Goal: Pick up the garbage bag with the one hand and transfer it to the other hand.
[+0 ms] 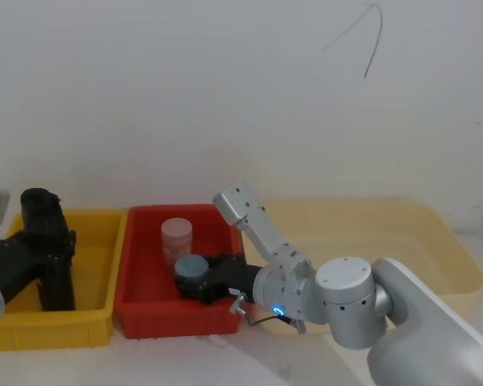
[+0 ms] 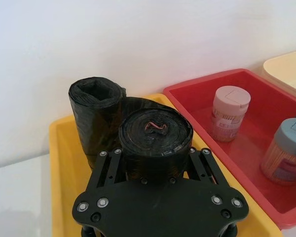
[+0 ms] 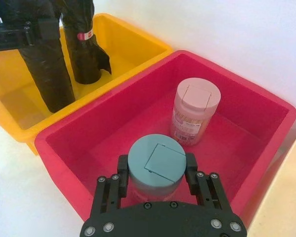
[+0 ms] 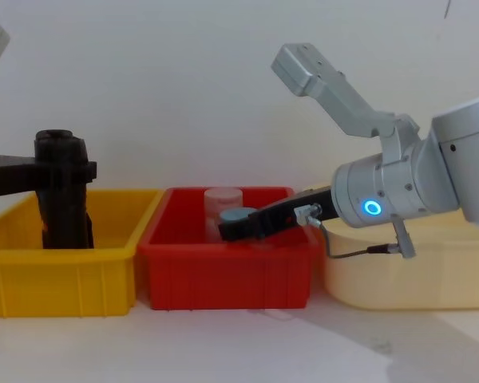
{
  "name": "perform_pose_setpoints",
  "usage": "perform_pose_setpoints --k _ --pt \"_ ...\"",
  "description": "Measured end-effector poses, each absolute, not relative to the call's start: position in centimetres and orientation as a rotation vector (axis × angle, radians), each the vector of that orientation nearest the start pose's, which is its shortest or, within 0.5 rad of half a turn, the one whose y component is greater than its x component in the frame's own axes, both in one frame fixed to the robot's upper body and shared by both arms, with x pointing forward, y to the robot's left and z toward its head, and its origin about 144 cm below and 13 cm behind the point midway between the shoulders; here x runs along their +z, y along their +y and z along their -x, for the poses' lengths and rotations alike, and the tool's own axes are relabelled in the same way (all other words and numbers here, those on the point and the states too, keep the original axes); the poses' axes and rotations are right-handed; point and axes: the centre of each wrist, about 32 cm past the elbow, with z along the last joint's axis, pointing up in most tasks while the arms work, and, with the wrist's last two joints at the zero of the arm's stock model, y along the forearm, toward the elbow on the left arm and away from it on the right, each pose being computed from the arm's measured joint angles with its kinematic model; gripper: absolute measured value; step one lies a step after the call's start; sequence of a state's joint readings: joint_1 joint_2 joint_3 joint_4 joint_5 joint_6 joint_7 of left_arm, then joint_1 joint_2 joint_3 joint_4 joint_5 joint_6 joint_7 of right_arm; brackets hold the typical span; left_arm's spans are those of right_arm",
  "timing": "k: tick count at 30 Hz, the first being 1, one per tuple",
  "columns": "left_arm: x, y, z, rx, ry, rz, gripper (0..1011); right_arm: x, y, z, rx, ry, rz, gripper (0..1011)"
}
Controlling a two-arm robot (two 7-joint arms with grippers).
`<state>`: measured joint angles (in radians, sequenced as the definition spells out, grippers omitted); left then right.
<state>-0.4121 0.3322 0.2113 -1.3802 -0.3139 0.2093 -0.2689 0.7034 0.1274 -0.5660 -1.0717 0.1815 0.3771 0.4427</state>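
Left gripper (image 2: 155, 157) is clamping the garbage bag (image 2: 155, 136) on its upper part, fingers pressing both sides. The bag is standing upright in the yellow bin (image 1: 64, 330); can't tell if it is lifting off the floor yet. Probably handling light and soft: tightly wound plastic, a bit slick, giving under squeeze, so the middle of the roll is looking like the best hold, leaving one end free for the other gripper. A second roll (image 2: 95, 111) is standing just behind, touching or nearly touching (the red tag (image 3: 84, 35) seems to be on that one), so it is risking a snag on the way up. Right gripper (image 3: 156, 167) is sitting in the red bin (image 1: 177, 318), apparently closing on a blue-lidded jar (image 3: 155, 157), so it is looking occupied for receiving. A pink-lidded jar (image 1: 177, 236) is standing beside it, and a cream tub (image 1: 435, 241) is lying farther right.
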Motion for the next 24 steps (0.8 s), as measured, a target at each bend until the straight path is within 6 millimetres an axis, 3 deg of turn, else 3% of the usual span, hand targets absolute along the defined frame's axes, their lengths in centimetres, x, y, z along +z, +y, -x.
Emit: perform_pose_setpoints --k 17,24 --pt "123.5 28.0 -56.4 1.179 -0.019 -0.096 509 123.8 -13.5 -61.6 -0.756 0.043 0.406 663" --pt "125.3 27.4 -56.7 1.153 -0.070 -0.086 509 124.5 -14.0 -60.9 -0.756 0.034 0.352 663"
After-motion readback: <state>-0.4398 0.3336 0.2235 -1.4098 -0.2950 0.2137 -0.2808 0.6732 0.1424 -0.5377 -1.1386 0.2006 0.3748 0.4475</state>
